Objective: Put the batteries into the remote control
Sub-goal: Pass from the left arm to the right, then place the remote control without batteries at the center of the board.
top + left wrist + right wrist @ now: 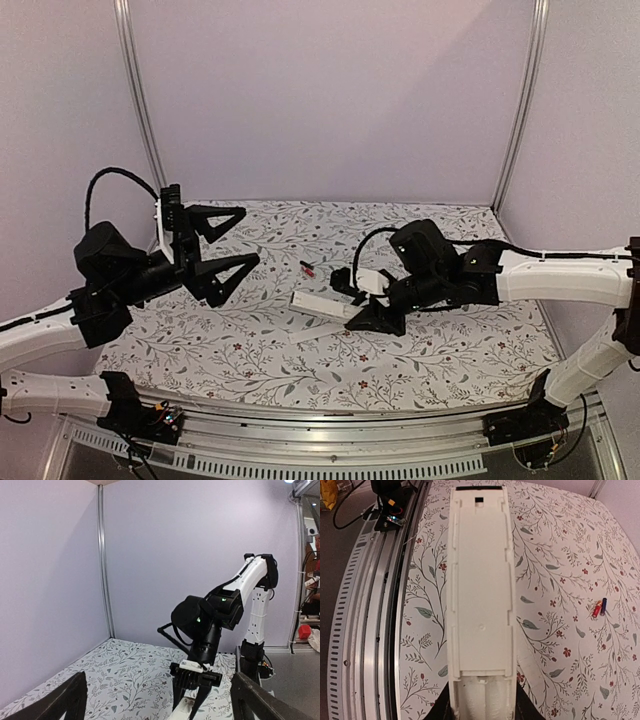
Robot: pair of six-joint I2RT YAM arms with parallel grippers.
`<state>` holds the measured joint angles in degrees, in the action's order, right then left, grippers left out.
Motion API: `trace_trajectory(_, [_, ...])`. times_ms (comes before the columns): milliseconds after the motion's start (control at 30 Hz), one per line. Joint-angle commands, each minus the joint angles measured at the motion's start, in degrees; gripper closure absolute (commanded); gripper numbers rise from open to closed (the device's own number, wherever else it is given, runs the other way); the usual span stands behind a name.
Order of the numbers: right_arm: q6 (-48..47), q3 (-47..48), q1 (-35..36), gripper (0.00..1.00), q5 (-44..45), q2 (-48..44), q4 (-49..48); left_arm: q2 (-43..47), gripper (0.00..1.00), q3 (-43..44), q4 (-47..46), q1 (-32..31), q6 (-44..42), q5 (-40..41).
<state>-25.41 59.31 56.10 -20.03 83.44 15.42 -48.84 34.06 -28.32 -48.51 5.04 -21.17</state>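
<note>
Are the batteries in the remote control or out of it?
Out. The batteries lie on the flowered table, apart from the remote control held in the right gripper.

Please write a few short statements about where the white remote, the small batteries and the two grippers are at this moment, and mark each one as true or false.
1. The left gripper is open and holds nothing. True.
2. The right gripper grips the slim white plastic remote control at one end. True.
3. The small black and red batteries are already in the remote's bay. False: they lie on the floral tablecloth, apart from the remote.
4. The left gripper touches the batteries. False: it hangs above the table, away from them.
5. A thin flat white strip lies on the cloth beside the remote. True.
</note>
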Motion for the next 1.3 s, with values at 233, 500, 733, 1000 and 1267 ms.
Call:
trace_trajectory(233, [2.18,-6.22,2.79,0.85,7.86,10.17,7.43,-0.10,0.00,-0.90,6.16,1.59,2.29,16.10])
trace_trajectory(500, [-1.38,-7.00,2.76,0.83,6.70,16.62,4.91,-0.98,0.00,-0.75,6.14,4.12,3.42,15.56])
trace_trajectory(733, [-2.37,-7.08,2.79,0.62,6.39,19.09,5.15,-1.08,0.00,-0.68,6.53,4.89,3.59,15.71])
trace_trajectory(1000, [-1.99,-6.42,2.79,0.33,7.98,18.50,6.09,-2.01,0.00,-0.54,6.56,5.47,4.22,17.19])
trace_trajectory(1267, [-0.10,0.02,2.38,0.33,6.11,12.42,4.61,-7.05,0.00,2.74,11.28,8.34,10.63,26.82])
